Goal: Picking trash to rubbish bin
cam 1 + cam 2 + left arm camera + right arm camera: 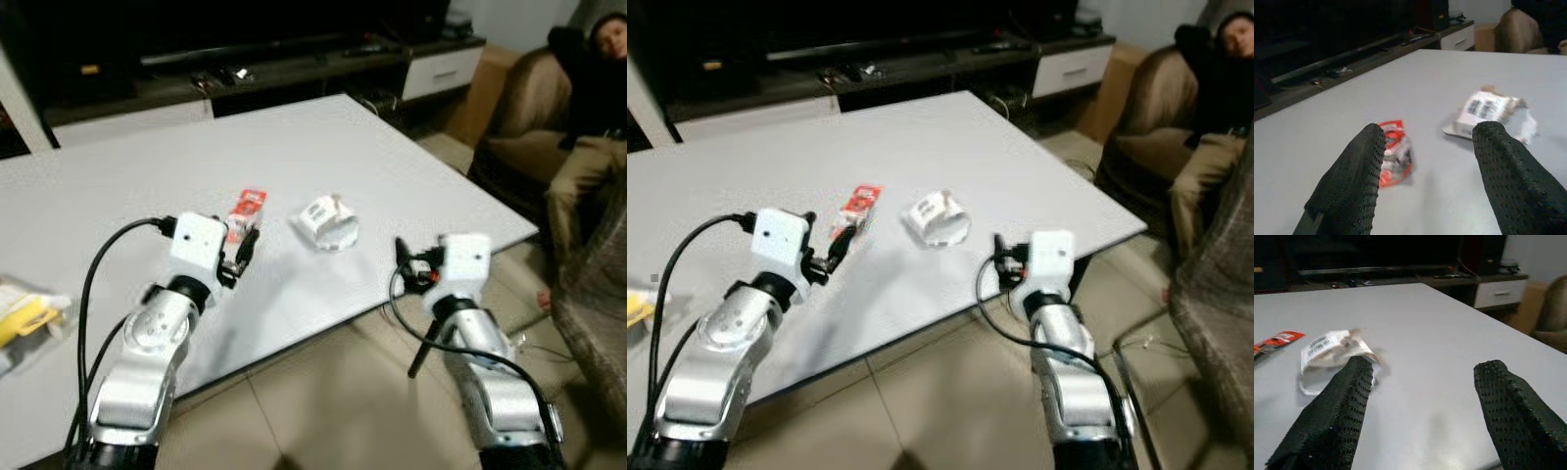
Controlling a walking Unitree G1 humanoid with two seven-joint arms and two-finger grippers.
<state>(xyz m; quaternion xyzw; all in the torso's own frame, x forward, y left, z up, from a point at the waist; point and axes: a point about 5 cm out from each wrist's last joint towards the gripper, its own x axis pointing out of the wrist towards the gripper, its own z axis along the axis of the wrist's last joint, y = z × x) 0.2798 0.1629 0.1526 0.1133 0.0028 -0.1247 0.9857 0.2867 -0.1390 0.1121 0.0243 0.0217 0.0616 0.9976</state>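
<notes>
Near the tabletop's (411, 186) front edge we're lining up the first pick, left gripper (1425, 171) spread wide in front of the red wrapper (246, 212), right gripper (1420, 406) parted and empty by the crumpled white wrapper (328, 221), so next we close in and pinch; no bin spotted yet.

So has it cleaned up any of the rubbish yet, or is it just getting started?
Just starting, by the look of it. The red wrapper and the crumpled white wrapper lie on the white table, as does a yellow packet at its left edge. The left gripper is open, aimed at the red wrapper; the right gripper is open too, empty. All the picking and binning remains.
</notes>
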